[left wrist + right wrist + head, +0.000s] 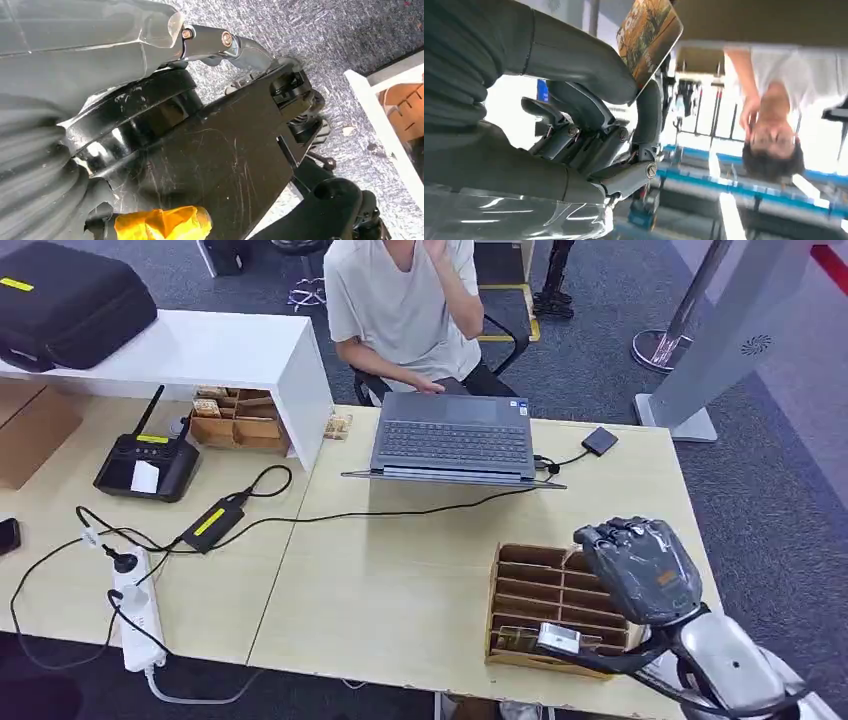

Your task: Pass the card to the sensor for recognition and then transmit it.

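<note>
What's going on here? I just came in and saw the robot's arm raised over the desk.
The robot's right hand hovers above the slotted cardboard card box at the near right of the table. In the right wrist view it pinches a printed card between thumb and fingers. A small black sensor lies beside the laptop, wired to it; the card is not there yet. A person in a pale shirt sits behind the laptop.

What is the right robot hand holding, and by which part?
The right robot hand pinches a card by one end, between thumb and a finger.
</note>
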`<action>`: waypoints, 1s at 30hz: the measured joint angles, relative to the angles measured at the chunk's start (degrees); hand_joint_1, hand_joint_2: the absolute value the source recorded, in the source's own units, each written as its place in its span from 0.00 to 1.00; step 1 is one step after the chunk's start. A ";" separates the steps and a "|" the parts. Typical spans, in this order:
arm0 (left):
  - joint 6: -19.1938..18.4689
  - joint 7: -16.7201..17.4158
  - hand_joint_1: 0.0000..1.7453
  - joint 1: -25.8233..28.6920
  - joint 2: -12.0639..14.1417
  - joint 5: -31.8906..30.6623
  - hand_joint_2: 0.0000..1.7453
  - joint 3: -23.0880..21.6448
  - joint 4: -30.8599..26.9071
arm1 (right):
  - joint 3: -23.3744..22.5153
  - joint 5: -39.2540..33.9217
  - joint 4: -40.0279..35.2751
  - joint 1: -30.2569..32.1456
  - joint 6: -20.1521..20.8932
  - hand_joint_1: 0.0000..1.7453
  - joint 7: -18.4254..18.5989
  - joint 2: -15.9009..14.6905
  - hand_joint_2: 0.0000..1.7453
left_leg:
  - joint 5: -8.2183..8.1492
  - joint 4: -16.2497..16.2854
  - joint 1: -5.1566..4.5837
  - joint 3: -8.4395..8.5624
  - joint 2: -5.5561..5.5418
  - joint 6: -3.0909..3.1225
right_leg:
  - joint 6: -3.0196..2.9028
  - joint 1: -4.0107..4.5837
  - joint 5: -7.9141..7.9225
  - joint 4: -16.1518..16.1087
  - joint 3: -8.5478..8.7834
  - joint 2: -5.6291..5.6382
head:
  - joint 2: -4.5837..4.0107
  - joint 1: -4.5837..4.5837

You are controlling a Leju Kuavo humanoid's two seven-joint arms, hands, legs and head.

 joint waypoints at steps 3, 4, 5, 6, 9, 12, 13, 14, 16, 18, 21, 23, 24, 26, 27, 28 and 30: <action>0.00 0.26 0.00 -0.05 -0.02 -0.37 1.00 0.00 0.00 | -0.96 0.63 0.00 0.34 -1.72 1.00 -0.22 1.73 1.00 | 0.00 0.00 0.00 0.00 0.00 0.00 | 0.00 0.00 0.00 0.00 0.00 0.00 | 0.00 0.00; -0.02 0.31 0.00 -0.05 -0.02 -0.46 1.00 0.00 0.00 | -1.20 0.65 0.02 0.40 -1.81 1.00 -0.22 2.12 1.00 | 0.01 0.00 0.00 0.00 0.00 0.00 | 0.00 0.00 0.00 0.00 0.01 0.00 | 0.00 0.00; 0.00 0.35 0.00 -0.07 -0.02 -0.52 1.00 0.00 0.00 | -1.40 0.65 0.02 0.46 -1.88 1.00 -0.22 2.42 1.00 | 0.01 0.00 0.00 0.00 0.00 0.00 | 0.00 0.00 0.00 0.00 0.01 0.00 | 0.00 0.00; -0.02 0.37 0.00 -0.08 -0.02 -0.52 1.00 0.00 0.00 | -1.53 0.68 0.02 0.53 -1.90 1.00 -0.22 2.75 1.00 | 0.01 0.00 0.00 0.00 0.01 0.00 | 0.00 -0.01 0.00 0.00 0.01 0.01 | 0.00 0.00; -0.02 0.42 0.00 -0.08 -0.04 -0.52 1.00 0.00 0.00 | -1.90 0.70 0.04 0.66 -1.96 1.00 -0.26 3.45 1.00 | 0.01 0.00 -0.01 -0.01 0.00 0.00 | 0.00 -0.01 0.00 0.00 0.01 0.00 | 0.00 0.00; -0.04 0.46 0.00 -0.09 -0.04 -0.96 1.00 0.00 0.00 | -2.73 1.42 0.04 0.94 -4.81 1.00 -0.90 4.48 1.00 | 0.00 0.00 -0.01 -0.01 0.00 0.00 | 0.00 -0.01 0.00 0.00 0.01 0.01 | 0.00 0.00; -0.07 0.52 0.00 -0.09 -0.04 -1.46 1.00 0.00 0.00 | -3.02 1.92 0.07 1.00 -6.58 1.00 -1.18 5.12 1.00 | 0.00 0.00 -0.01 -0.01 0.01 0.00 | 0.00 -0.01 0.00 0.00 0.00 0.01 | 0.00 0.00; -0.07 0.63 0.00 -0.10 -0.04 -1.81 1.00 0.00 0.00 | -3.37 2.58 0.09 1.00 -8.66 1.00 -1.44 5.95 1.00 | 0.00 0.00 -0.01 0.00 0.01 0.00 | 0.00 0.00 0.00 0.00 0.00 0.02 | 0.00 -0.02; -0.09 0.83 0.00 -0.13 -0.04 -2.75 1.00 0.00 0.00 | -4.08 3.40 0.28 0.71 -11.23 1.00 -1.64 7.51 1.00 | 0.00 0.00 0.00 -0.01 0.01 0.00 | 0.00 0.00 0.00 0.01 0.00 0.02 | 0.00 -0.02; -0.13 0.90 0.00 -0.11 -0.07 -3.45 1.00 0.00 0.00 | -4.44 3.71 0.72 -0.19 -11.93 1.00 -1.81 8.57 1.00 | 0.00 -0.01 0.01 -0.02 0.02 0.00 | 0.00 0.01 0.00 0.03 0.01 0.02 | 0.00 0.00; -0.20 1.05 0.00 -0.11 -0.09 -4.90 1.00 0.00 0.00 | -5.07 3.91 2.54 -2.84 -12.17 1.00 -2.21 10.56 1.00 | 0.01 -0.01 0.01 0.00 0.04 0.00 | 0.00 0.01 0.01 0.05 0.01 0.05 | 0.00 0.00; -0.26 1.42 0.00 -0.14 -0.13 -6.20 1.00 0.00 -0.02 | -5.27 5.00 5.24 -5.64 -12.43 1.00 -2.62 12.25 1.00 | 0.05 -0.01 0.01 0.01 0.04 -0.05 | -0.02 0.01 0.03 0.05 0.02 0.05 | 0.00 -0.02; -0.26 1.57 0.00 -0.16 -0.20 -6.78 1.00 0.00 -0.02 | -5.29 5.57 6.54 -6.77 -12.78 1.00 -2.62 12.96 1.00 | 0.06 -0.01 0.01 0.01 0.02 -0.06 | -0.02 0.01 0.03 0.05 0.03 0.04 | 0.00 0.02; -0.46 1.84 0.00 -0.19 -0.22 -8.48 1.00 0.00 -0.02 | -5.29 7.94 10.52 -9.88 -14.75 1.00 -2.58 14.91 1.00 | 0.07 -0.01 0.01 0.00 0.03 -0.07 | -0.04 0.00 0.08 0.07 0.03 0.05 | 0.00 0.00; -0.70 2.03 0.00 -0.30 -0.22 -9.44 1.00 0.00 -0.02 | -5.29 9.31 13.37 -11.91 -16.26 1.00 -2.29 16.04 1.00 | 0.09 -0.01 0.01 0.02 0.08 -0.09 | -0.08 0.00 0.13 0.07 0.01 0.12 | 0.00 -0.02; -0.94 2.18 0.00 -0.43 -0.22 -10.23 1.00 0.00 -0.02 | -5.33 10.42 16.16 -13.75 -17.80 1.00 -2.01 17.08 1.00 | 0.10 -0.01 0.01 0.03 0.09 -0.08 | -0.08 0.00 0.14 0.07 0.01 0.14 | 0.00 -0.02; -0.92 2.58 0.00 -0.53 -0.35 -11.37 1.00 0.00 -0.02 | -5.66 11.80 20.88 -16.82 -20.68 1.00 -1.84 18.56 1.00 | 0.12 0.00 0.01 0.03 0.01 -0.07 | -0.08 0.01 0.14 0.07 0.01 0.07 | 0.00 0.00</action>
